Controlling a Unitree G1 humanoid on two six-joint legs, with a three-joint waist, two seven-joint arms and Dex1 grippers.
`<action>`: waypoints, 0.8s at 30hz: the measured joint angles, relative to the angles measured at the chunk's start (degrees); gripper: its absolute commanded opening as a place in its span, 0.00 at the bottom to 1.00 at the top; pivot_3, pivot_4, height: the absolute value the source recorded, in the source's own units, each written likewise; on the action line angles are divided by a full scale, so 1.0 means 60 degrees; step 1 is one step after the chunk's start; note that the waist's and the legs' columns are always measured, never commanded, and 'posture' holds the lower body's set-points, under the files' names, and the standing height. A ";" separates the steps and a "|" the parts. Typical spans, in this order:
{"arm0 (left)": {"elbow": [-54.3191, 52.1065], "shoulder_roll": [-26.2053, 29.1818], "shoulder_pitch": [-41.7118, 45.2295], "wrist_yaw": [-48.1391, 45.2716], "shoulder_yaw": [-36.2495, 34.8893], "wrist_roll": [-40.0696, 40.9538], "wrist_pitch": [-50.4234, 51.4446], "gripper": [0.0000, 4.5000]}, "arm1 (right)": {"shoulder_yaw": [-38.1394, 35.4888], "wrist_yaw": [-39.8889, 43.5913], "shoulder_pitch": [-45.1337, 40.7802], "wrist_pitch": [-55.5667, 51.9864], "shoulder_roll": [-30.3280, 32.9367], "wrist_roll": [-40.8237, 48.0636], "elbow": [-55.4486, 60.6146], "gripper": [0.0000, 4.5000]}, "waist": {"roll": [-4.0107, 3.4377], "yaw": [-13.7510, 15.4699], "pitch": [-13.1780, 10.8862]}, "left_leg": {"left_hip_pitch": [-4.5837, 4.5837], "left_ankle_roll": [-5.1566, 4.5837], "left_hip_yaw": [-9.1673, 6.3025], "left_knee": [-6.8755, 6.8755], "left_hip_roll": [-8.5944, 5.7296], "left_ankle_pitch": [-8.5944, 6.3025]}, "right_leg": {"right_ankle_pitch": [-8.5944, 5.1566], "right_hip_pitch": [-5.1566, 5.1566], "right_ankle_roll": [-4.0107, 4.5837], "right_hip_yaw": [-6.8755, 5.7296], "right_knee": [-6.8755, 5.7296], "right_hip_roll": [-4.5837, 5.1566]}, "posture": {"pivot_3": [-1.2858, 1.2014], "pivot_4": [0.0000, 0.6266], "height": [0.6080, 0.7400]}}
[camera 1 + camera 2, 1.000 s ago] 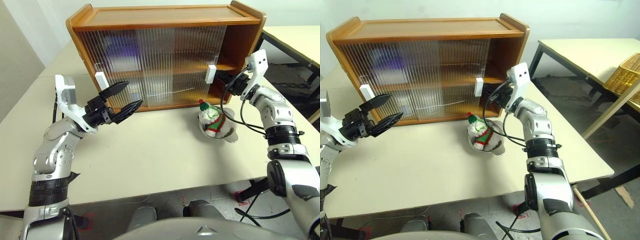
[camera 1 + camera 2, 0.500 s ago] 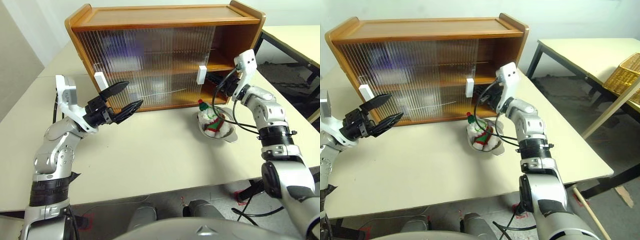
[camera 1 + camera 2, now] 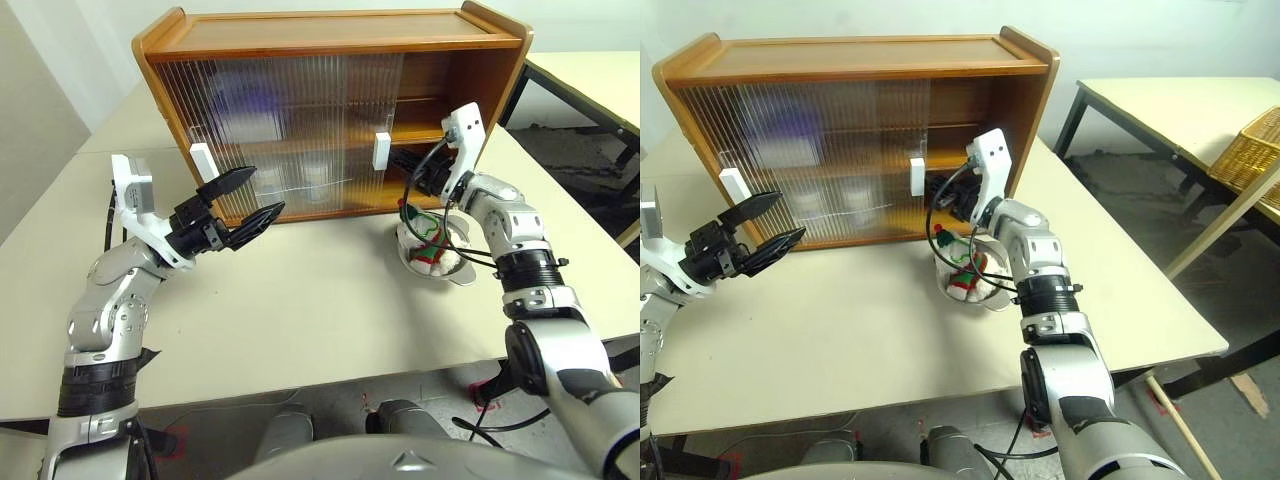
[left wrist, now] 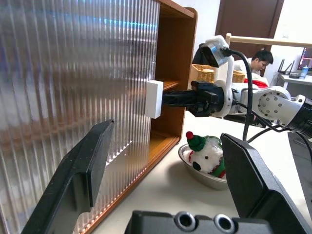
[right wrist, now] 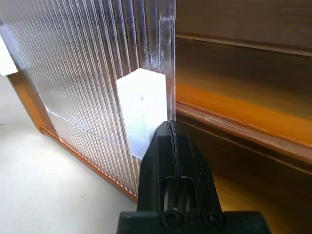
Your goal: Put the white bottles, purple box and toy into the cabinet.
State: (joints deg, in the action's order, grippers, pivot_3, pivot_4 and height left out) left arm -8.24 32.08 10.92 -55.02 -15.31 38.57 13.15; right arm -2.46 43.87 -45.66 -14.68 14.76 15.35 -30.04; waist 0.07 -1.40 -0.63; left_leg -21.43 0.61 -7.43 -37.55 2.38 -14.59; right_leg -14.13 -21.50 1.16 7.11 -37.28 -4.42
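Observation:
The brown cabinet stands at the back of the table. My right gripper is shut, its tips against the right sliding door's white handle, also seen up close. The cabinet's right end stands open, showing bare shelves. The toy, white plush with a green hat, lies in a silver bowl just below my right wrist. My left gripper hangs open and empty near the left door's handle. Behind the ribbed doors I see a purple blur on the upper shelf and pale blurs on the lower one.
Bare cream tabletop stretches between the cabinet and the front edge. A second table with black legs stands to the right, with a wicker basket on it. A person sits in the background of the left wrist view.
My right gripper moved left with the right door's handle in front of it, and the door slid left, widening the opening at the cabinet's right end. The left arm stayed still.

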 measured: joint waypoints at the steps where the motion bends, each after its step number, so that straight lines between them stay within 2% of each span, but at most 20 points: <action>1: 0.0000 0.0000 0.0000 0.0015 0.0000 -0.0001 -0.0001 1.00 | 0.0031 0.0001 -0.0054 0.0001 -0.0031 -0.0003 -0.0039 0.01 | 0.0000 0.0003 0.0000 | -0.0001 0.0000 0.0000 0.0001 0.0000 0.0000 | 0.0001 -0.0002 0.0001 0.0000 0.0000 0.0000 | 0.53 0.00 1.00; 16: -0.0012 -0.0013 -0.0017 0.0201 0.0001 -0.0019 -0.0058 1.00 | 0.0216 0.0050 -0.0438 0.0084 -0.0575 -0.0013 -0.0425 0.01 | 0.0000 0.0054 0.0001 | -0.0061 0.0000 0.0001 -0.0009 0.0003 0.0003 | 0.0030 -0.0078 -0.0008 -0.0005 -0.0019 -0.0007 | 0.53 0.00 1.00; 24: -0.0093 -0.0023 -0.0068 0.0268 0.0002 -0.0019 -0.0060 1.00 | 0.0230 0.0157 -0.0497 0.0374 -0.0474 -0.0100 -0.0699 0.01 | 0.0000 0.0122 0.0001 | -0.0066 0.0000 0.0000 -0.0023 0.0008 0.0004 | 0.0033 -0.0080 0.0008 -0.0005 -0.0021 -0.0007 | 0.53 0.00 1.00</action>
State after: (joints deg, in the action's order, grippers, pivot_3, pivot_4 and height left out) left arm -8.80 31.94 10.51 -53.41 -15.30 38.45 12.79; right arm -1.08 44.81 -48.64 -12.44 11.92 14.75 -34.24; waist 0.07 -0.67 -0.62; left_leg -21.83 0.61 -7.43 -37.69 2.43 -14.56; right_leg -13.93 -21.97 1.21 7.08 -37.41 -4.46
